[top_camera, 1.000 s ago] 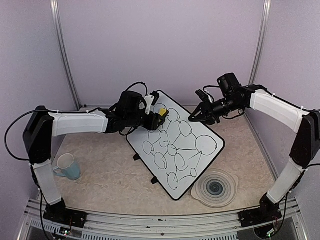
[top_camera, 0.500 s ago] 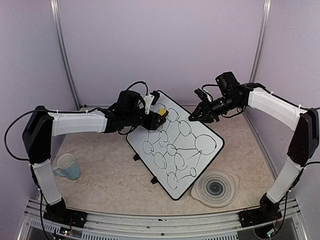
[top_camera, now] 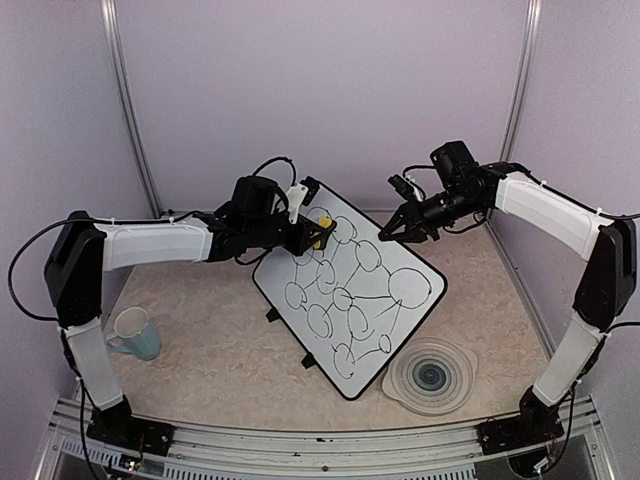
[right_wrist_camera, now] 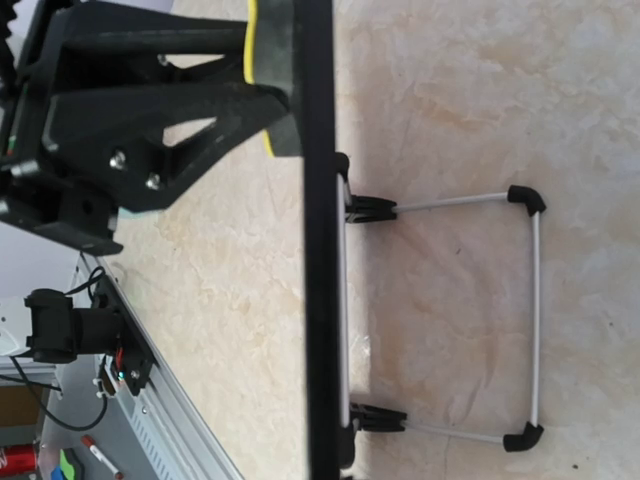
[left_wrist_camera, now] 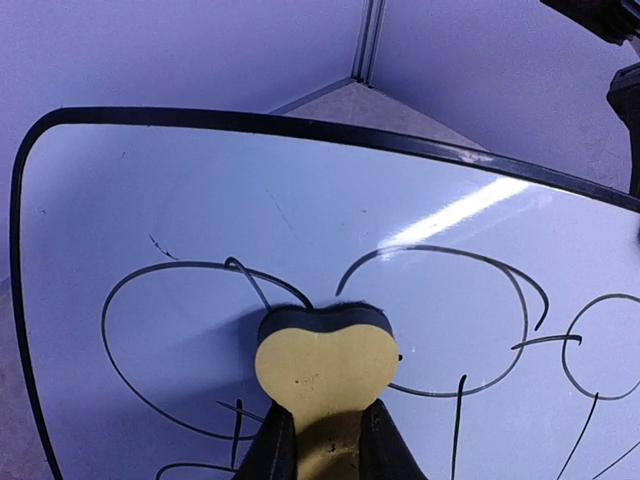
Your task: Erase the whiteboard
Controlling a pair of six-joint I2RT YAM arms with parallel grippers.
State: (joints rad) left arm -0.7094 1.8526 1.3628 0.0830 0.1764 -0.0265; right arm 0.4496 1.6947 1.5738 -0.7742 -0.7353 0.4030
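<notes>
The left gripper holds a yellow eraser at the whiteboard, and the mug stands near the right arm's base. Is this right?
No: the mug stands near the left arm's base, as the top view shows. The left gripper does hold the eraser at the whiteboard.

The beige speckled table (top_camera: 220, 350) carries the whiteboard (top_camera: 350, 290) at centre frame, a pale mug (top_camera: 133, 333) lower left, and a ribbed plate (top_camera: 432, 375) lower right.

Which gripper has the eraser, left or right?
The left gripper: its fingers clamp the yellow eraser at the whiteboard, near its far corner. The right gripper carries no eraser and sits by the board's far right edge.
</notes>
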